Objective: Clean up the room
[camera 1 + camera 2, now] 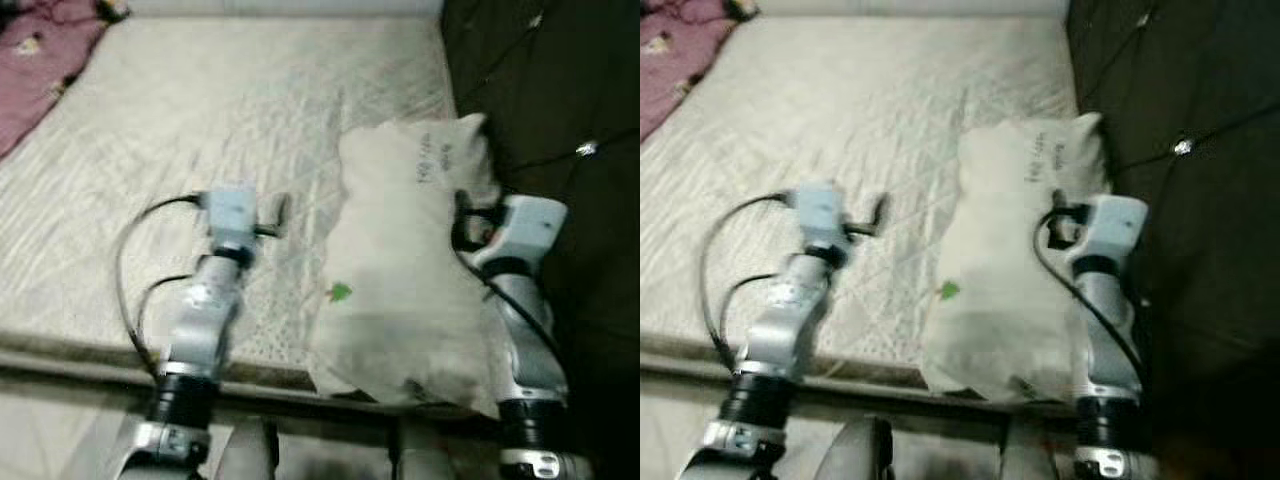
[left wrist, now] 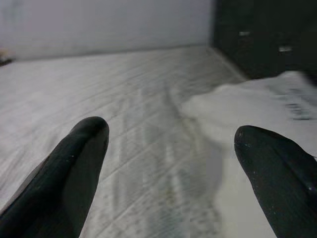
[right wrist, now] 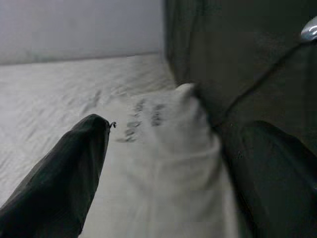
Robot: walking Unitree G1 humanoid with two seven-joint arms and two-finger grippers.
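A white pillow [image 1: 400, 270] with dark writing near its top lies on the right side of the pale mattress [image 1: 200, 130], beside the dark headboard [image 1: 560, 90]; its near end overhangs the bed's edge. My right gripper [image 3: 166, 168] is at the pillow's right edge, open, with nothing between its fingers [image 3: 64, 173]. From the head, I can see those fingers and the right arm [image 1: 520, 300]. My left gripper [image 2: 171, 163] is open over bare mattress, just left of the pillow. The left arm [image 1: 210, 290] reaches over the bed's edge.
A pink blanket [image 1: 35, 60] lies bunched at the mattress's far left corner. The tufted headboard runs along the right, close to my right arm. The bed's near edge [image 1: 80, 355] crosses below my arms. The pictures are blurred.
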